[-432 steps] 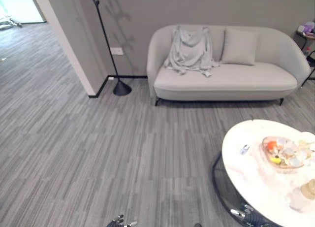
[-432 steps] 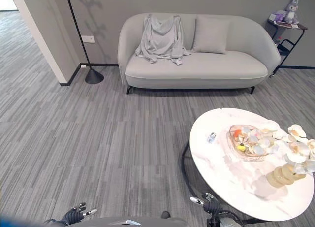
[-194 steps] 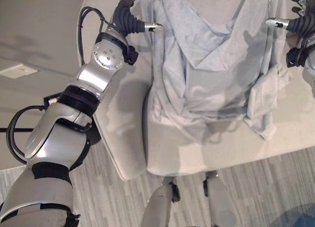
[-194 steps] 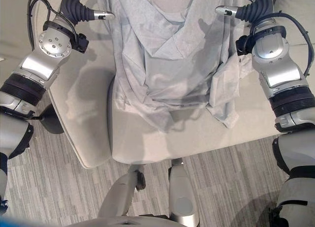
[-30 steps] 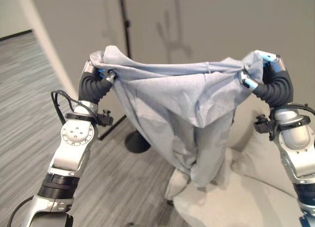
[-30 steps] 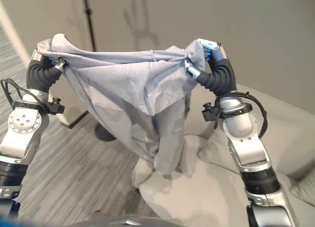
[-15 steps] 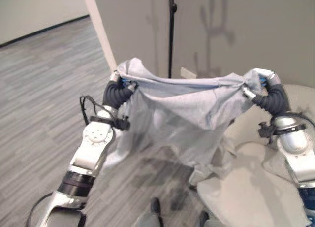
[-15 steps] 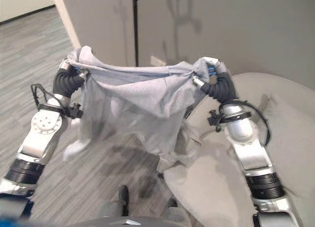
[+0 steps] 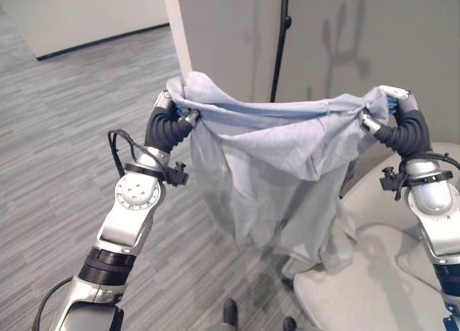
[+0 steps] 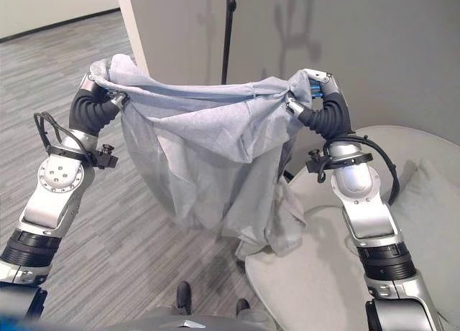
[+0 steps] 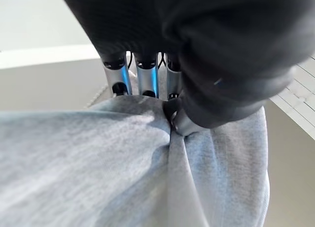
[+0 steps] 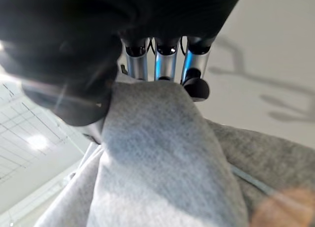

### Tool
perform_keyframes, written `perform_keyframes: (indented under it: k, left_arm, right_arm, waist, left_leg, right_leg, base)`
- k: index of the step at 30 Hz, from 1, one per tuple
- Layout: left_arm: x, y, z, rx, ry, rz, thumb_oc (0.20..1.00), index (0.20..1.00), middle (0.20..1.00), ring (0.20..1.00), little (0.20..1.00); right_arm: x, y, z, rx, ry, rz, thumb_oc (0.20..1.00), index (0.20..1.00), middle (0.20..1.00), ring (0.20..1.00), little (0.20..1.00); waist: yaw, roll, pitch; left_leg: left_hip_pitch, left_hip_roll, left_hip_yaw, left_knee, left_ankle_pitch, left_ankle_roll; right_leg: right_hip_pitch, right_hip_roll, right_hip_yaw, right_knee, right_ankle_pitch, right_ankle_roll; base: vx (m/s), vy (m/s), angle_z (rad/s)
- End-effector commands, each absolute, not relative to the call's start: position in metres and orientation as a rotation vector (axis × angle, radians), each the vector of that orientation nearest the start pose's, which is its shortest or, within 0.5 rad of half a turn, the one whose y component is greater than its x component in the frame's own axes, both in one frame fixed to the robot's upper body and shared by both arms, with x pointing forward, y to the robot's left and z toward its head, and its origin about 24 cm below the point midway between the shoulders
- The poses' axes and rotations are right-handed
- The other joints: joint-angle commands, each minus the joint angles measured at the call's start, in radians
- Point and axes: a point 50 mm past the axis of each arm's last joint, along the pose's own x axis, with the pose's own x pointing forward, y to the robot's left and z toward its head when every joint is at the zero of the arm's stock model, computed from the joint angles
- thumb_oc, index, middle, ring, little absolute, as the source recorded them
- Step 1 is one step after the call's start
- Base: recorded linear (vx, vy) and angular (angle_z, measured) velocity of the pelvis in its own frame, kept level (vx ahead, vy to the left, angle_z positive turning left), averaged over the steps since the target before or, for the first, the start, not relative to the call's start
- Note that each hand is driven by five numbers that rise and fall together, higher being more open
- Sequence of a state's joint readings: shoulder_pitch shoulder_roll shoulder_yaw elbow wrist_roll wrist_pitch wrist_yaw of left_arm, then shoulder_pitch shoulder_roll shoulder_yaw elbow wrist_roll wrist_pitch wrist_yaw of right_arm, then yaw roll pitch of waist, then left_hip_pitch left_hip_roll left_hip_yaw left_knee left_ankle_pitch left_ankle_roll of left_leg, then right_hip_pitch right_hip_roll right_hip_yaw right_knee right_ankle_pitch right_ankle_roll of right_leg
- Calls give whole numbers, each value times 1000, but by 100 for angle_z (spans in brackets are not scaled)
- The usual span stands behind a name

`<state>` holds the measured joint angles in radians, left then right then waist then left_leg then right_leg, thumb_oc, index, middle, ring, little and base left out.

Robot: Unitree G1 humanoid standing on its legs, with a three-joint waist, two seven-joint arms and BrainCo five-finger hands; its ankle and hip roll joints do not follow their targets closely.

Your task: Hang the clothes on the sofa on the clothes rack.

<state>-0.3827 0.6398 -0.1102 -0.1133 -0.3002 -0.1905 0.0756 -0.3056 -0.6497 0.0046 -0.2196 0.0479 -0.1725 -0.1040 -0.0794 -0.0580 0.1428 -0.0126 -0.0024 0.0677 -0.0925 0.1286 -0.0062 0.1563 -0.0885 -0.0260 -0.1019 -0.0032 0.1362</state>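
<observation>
Both hands — left hand (image 9: 175, 120) and right hand (image 9: 383, 110) — are gripping the grey garment (image 9: 277, 169) aloft, clear of the sofa (image 10: 338, 273); keeping it taut and level should help hook it over the rack pole (image 9: 280, 40).

The light grey shirt (image 9: 287, 159) is hanging above a grey striped floor (image 9: 65, 137), by a black pole (image 10: 228, 36) and a pale grey sofa (image 10: 316, 273).
</observation>
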Motion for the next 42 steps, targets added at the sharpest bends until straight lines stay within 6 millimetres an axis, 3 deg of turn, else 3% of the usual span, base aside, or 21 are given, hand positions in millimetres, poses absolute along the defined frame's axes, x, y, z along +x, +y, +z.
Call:
perform_keyframes:
  k: [1,3,8,10,12,15,17,22,23,25,27,28,30,35,37,39,42]
  left_arm:
    - [295,199,219,319,-689,-116,200,200,200,200,200]
    - [296,199,219,320,-689,-120,200,200,200,200,200]
    - [295,196,222,306,-701,-131,200,200,200,200,200]
    - [296,195,222,298,-702,-133,200,200,200,200,200]
    - [296,195,224,297,-710,-132,200,200,200,200,200]
    - [297,191,232,314,-739,-128,200,200,200,200,200]
    - [301,187,240,315,-762,-125,200,200,200,200,200]
    - [299,188,238,321,-757,-130,200,200,200,200,200]
    - [298,190,237,331,-757,-128,200,200,200,200,200]
    - [296,194,236,342,-752,-119,200,200,200,200,200]
    - [296,195,235,346,-747,-114,200,200,200,200,200]
    - [296,198,235,350,-744,-106,200,200,200,200,200]
    - [297,198,238,355,-753,-104,200,200,200,200,200]
    - [298,197,249,363,-788,-87,200,200,200,200,200]
    - [297,202,253,379,-799,-67,200,200,200,200,200]
    - [295,204,257,379,-815,-53,200,200,200,200,200]
    - [294,205,259,380,-829,-54,200,200,200,200,200]
  right_arm:
    - [267,-227,235,-546,-774,-62,200,200,200,200,200]
    - [267,-229,236,-545,-774,-65,200,200,200,200,200]
    - [266,-231,244,-543,-801,-71,200,200,200,200,200]
    - [266,-232,247,-547,-810,-79,200,200,200,200,200]
    - [266,-232,250,-553,-819,-81,200,200,200,200,200]
    - [267,-234,262,-585,-850,-93,200,200,200,200,200]
    - [272,-237,270,-593,-869,-125,200,200,200,200,200]
    - [274,-233,271,-604,-867,-113,200,200,200,200,200]
    - [275,-233,271,-605,-867,-115,200,200,200,200,200]
    - [276,-232,269,-593,-857,-113,200,200,200,200,200]
    - [277,-230,266,-589,-851,-108,200,200,200,200,200]
    - [278,-227,264,-583,-845,-99,200,200,200,200,200]
    - [278,-227,264,-591,-845,-105,200,200,200,200,200]
    - [280,-222,273,-590,-880,-108,200,200,200,200,200]
    - [283,-220,272,-569,-878,-102,200,200,200,200,200]
    - [284,-218,274,-564,-884,-96,200,200,200,200,200]
    - [283,-220,280,-570,-902,-97,200,200,200,200,200]
  waist:
    - [17,16,-81]
    - [17,14,-81]
    - [31,-11,-27]
    - [35,-15,-11]
    - [36,-15,-13]
    - [45,-9,-14]
    - [66,-11,-4]
    - [74,17,-31]
    - [76,25,-45]
    - [84,21,-55]
    - [90,16,-58]
    - [94,12,-65]
    - [92,12,-64]
    - [63,33,-9]
    - [73,48,2]
    - [78,52,-2]
    - [69,67,-8]
  left_leg:
    - [148,8,38,5,-240,-55]
    - [166,18,40,5,-239,-60]
    - [62,32,18,287,-293,-81]
    - [-15,23,-22,386,-275,-79]
    - [-30,23,-25,361,-276,-74]
    - [-110,30,-20,192,-168,-75]
    - [-214,6,-14,44,-114,-84]
    - [-206,14,-41,5,-71,-100]
    - [-180,23,-35,5,-34,-105]
    - [-158,26,-14,6,-26,-93]
    - [-149,22,2,11,-28,-85]
    - [-136,17,19,19,-43,-68]
    - [-108,-4,46,31,-81,-37]
    - [-57,-29,67,46,-132,16]
    - [-40,-19,84,48,-152,23]
    - [-21,-20,89,48,-172,20]
    - [31,-13,90,28,-207,9]
  right_leg:
    - [-98,86,-58,22,0,-14]
    - [-87,90,-67,24,-5,-19]
    - [-54,83,-68,52,-25,-48]
    - [-50,76,-58,59,-29,-59]
    - [-49,74,-56,57,-31,-56]
    - [-41,81,-46,50,-45,-49]
    - [-25,92,-26,36,-67,-47]
    - [24,112,33,21,-97,-51]
    - [40,103,43,15,-119,-50]
    - [57,81,57,15,-138,-38]
    - [69,61,62,15,-144,-31]
    - [71,29,71,42,-152,-16]
    - [20,-17,64,186,-139,15]
    - [-152,-51,68,517,56,46]
    - [-195,-80,29,586,74,43]
    - [-222,-91,-7,535,28,31]
    - [-279,-58,-66,389,-60,20]
  base:
    - [69,-83,10]
    - [83,-125,15]
    - [22,-115,11]
    - [45,-49,2]
    - [88,5,4]
    - [132,35,3]
    - [212,24,-6]
    - [266,80,-44]
    - [297,132,-37]
    - [369,172,-21]
    - [255,135,-41]
    - [371,217,-53]
    - [368,243,-33]
    - [113,141,-14]
    - [139,84,-33]
    - [200,26,-35]
    - [265,-46,-36]
